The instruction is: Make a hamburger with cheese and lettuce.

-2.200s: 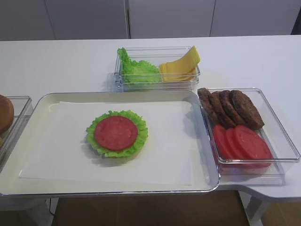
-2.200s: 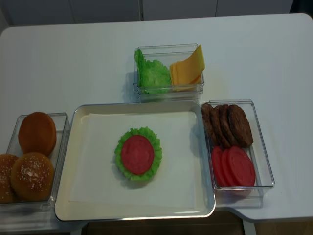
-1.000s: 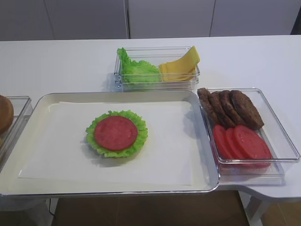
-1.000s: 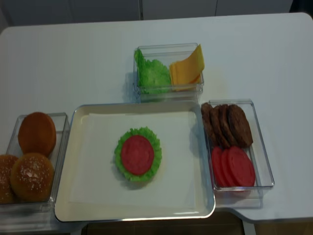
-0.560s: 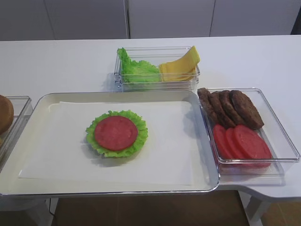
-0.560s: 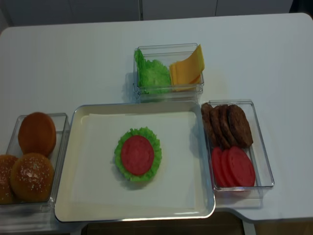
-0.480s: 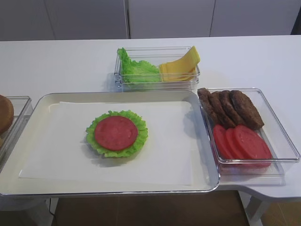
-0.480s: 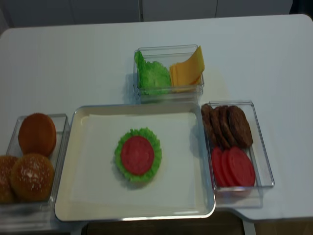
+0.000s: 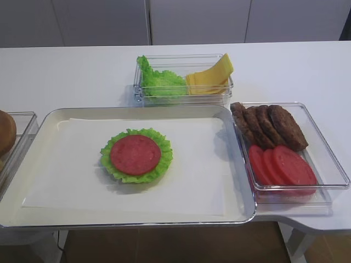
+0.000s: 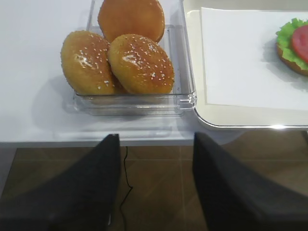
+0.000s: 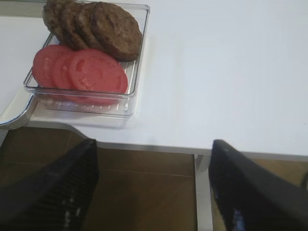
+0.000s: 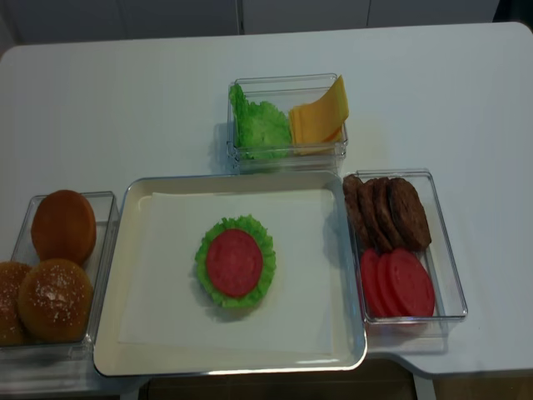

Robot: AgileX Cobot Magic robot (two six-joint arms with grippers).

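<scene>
The hamburger (image 9: 136, 155) (image 12: 236, 263) lies mid-tray: a red tomato slice on the ruffled lettuce (image 9: 166, 156) (image 12: 268, 250), with a brown bun base showing beneath in the left wrist view (image 10: 293, 60). The cheese (image 9: 208, 76) (image 12: 316, 121) leans in a clear box at the back. My right gripper (image 11: 153, 144) is open and empty, off the table's front edge near the tomato box. My left gripper (image 10: 155, 137) is open and empty too, off the front edge below the bun box. Neither gripper shows in the high views.
The metal tray (image 9: 44, 131) holds a white paper sheet. A bunch of green leaves (image 9: 159, 82) shares the cheese box. The right box holds brown patties (image 9: 269, 126) (image 11: 96, 24) and tomato slices (image 9: 282, 164) (image 11: 82, 70). Buns (image 12: 58, 275) (image 10: 125, 57) fill the left box.
</scene>
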